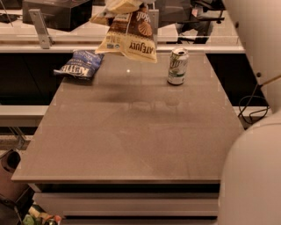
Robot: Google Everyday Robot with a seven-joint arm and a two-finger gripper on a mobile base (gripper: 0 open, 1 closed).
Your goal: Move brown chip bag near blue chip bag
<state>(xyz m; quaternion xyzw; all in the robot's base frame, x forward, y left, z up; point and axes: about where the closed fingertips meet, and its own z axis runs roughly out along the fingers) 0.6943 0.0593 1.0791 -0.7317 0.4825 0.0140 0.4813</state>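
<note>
The brown chip bag [129,36], large, brown and cream with "LATE JULY" lettering, hangs in the air above the far middle of the table. My gripper [139,5] is at the top edge of the camera view, mostly cut off, and is shut on the bag's top. The blue chip bag [80,64], small and dark blue with "KETTLE" lettering, lies flat at the table's far left corner, below and left of the hanging bag. No gap of bare table shows between the two.
A green-white soda can [177,66] stands upright on the grey table [140,145], right of the hanging bag. My white arm [257,145] fills the right side of the view. Rails and a metal post [40,27] run behind the table.
</note>
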